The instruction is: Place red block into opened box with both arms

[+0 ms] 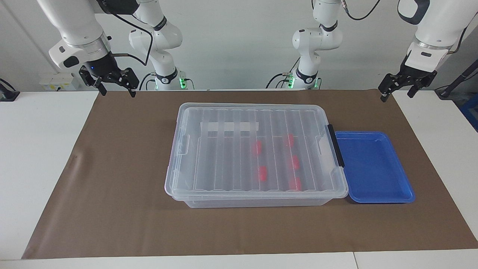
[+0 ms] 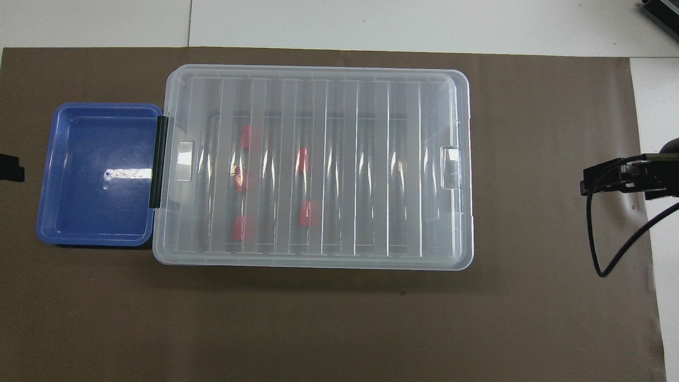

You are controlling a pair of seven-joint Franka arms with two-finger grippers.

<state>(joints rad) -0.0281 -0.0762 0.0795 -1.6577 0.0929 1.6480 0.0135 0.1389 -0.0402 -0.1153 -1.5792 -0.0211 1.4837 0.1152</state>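
Note:
The box (image 1: 246, 107) (image 2: 318, 71) is a clear bin in the middle of the brown mat, and its ribbed lid lies on it. Several red blocks show through the lid, among them one red block (image 1: 263, 173) (image 2: 303, 159), all in the half toward the left arm's end. My right gripper (image 1: 116, 92) (image 2: 590, 181) hangs open and empty over the mat's corner by the right arm's base. My left gripper (image 1: 396, 95) waits open and empty over the mat's corner at the left arm's end. Only its tip (image 2: 10, 168) shows in the overhead view.
A shallow blue tray (image 1: 373, 168) (image 2: 95, 201) with nothing in it lies against the box's black handle (image 1: 335, 145) at the left arm's end. A brown mat (image 1: 123, 179) covers the table. A black cable (image 2: 599, 254) hangs from the right arm.

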